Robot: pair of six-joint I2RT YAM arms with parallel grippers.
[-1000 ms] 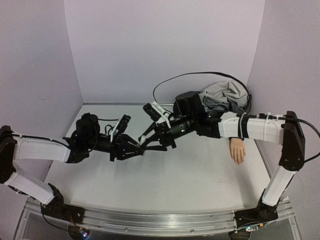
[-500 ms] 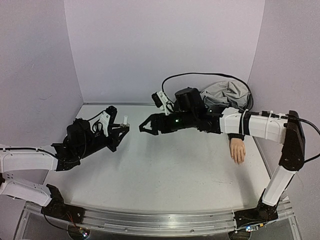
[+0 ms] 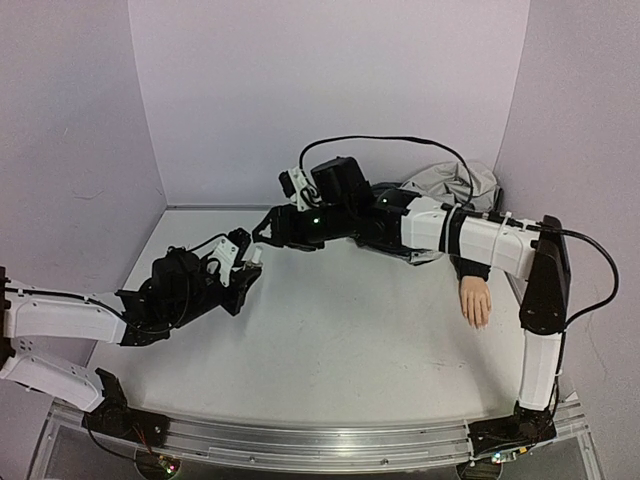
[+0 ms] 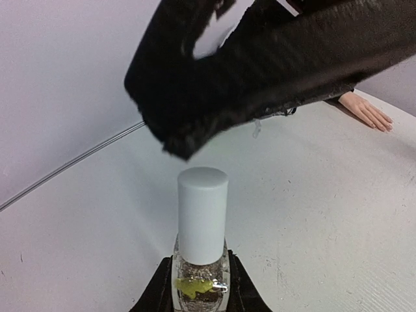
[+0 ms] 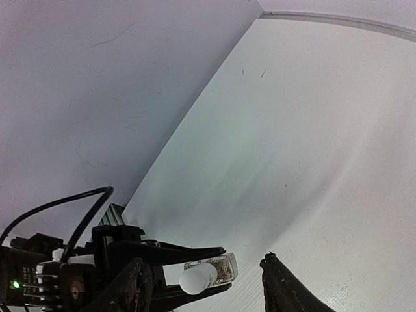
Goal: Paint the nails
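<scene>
On the pale tabletop (image 3: 350, 340) we saw the mannequin hand (image 3: 475, 300) lying flat well to the right of the bottle (image 4: 202, 240), its fingers toward the near edge and bare surface between. The left gripper (image 3: 243, 272) clamped that bottle's glass base, cap (image 4: 203, 211) upright, while the right gripper (image 3: 267, 231), jaws parted and holding nothing, hung just above the cap without touching, so we judged a straight downward reach came next. The nails (image 3: 478, 320), far right of the bottle, were too small to make out.

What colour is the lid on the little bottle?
White. The cap on the bottle shows best in the left wrist view.
</scene>
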